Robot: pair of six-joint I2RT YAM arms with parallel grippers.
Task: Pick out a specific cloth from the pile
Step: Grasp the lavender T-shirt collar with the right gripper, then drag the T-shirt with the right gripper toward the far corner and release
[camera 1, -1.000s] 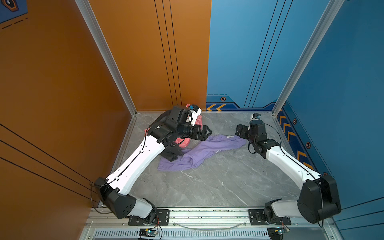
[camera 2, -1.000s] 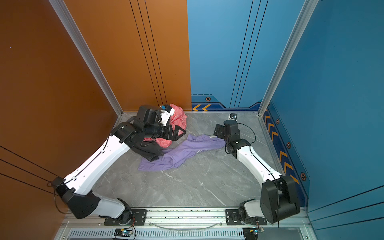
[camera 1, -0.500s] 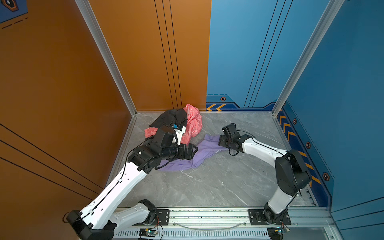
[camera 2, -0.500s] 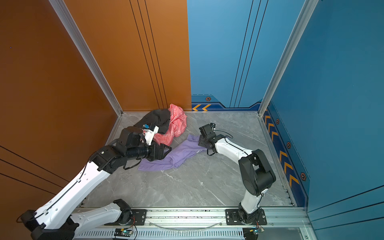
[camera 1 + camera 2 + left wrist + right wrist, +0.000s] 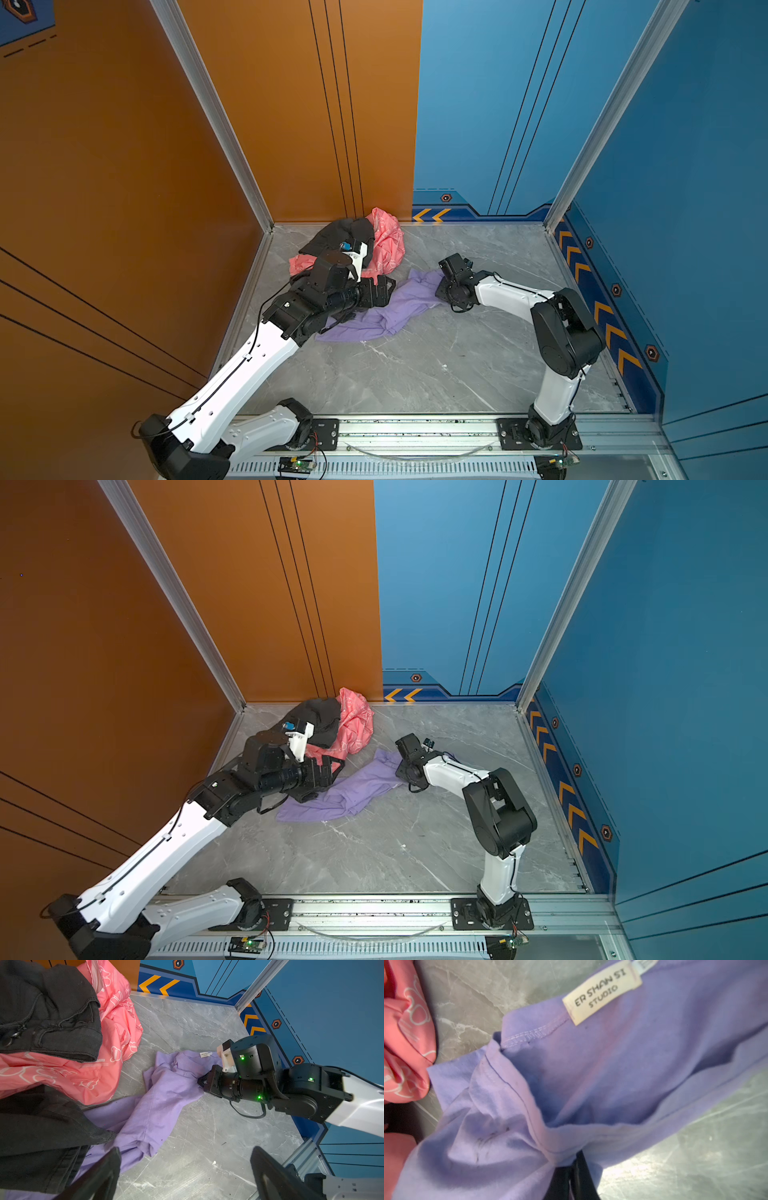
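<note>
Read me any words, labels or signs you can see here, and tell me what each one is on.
"ER SHAN SI STUDIO": white neck label sewn inside the lavender T-shirt.
Small pale tag beside that label: cut off and blurred, unreadable.
White pattern on the coral-pink cloth: outline shapes and tiny print, too small to read.
Orange chevrons on the blue wall base: arrow signs, no words.

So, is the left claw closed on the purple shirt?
No, the left claw stands wide open above the purple shirt, gripping nothing.
</note>
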